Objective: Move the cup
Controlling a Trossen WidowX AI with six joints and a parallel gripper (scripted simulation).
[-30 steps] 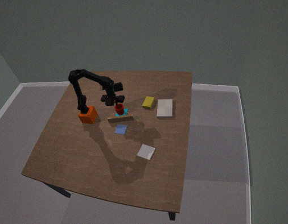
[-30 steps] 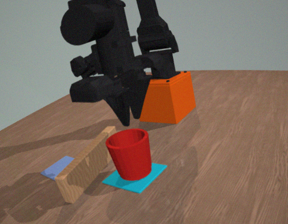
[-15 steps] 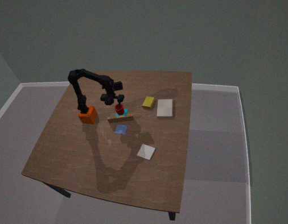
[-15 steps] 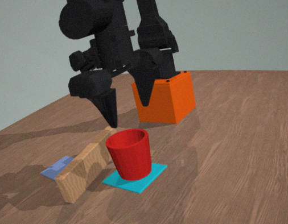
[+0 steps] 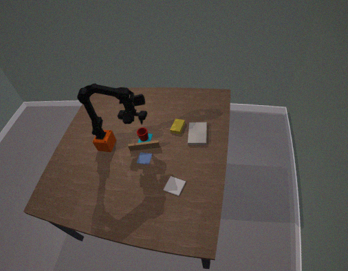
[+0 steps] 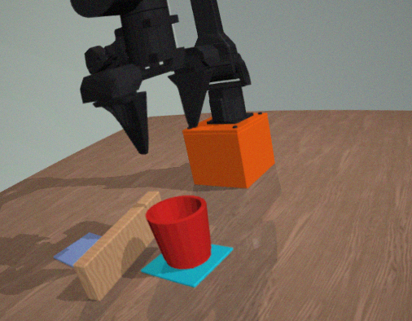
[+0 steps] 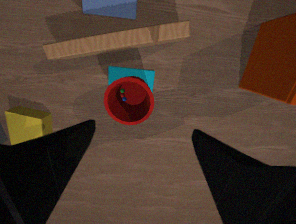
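Note:
The red cup (image 5: pixel 142 134) (image 6: pixel 183 236) (image 7: pixel 112 106) stands upright on the cyan pad (image 5: pixel 150 137) (image 6: pixel 195 279) (image 7: pixel 131 72). A few small marbles (image 7: pixel 123 95) lie inside it in the wrist view. The blue pad (image 5: pixel 144 158) (image 6: pixel 76 249) (image 7: pixel 110 7) lies bare across the wooden barrier. My gripper (image 6: pixel 168 140) (image 7: pixel 145 129) is wide open and empty, above the cup and clear of it. In the top view its fingers are small and partly hidden by the arm.
The wooden barrier (image 5: pixel 144 146) (image 6: pixel 116 246) (image 7: pixel 117 40) stands between the two pads. A yellow block (image 5: pixel 177 126) (image 7: pixel 25 127), a pale box (image 5: pixel 197 133) and a white square (image 5: pixel 175 186) lie on the table. The arm's orange base (image 5: pixel 104 142) (image 6: pixel 221 160) (image 7: pixel 272 62) is nearby.

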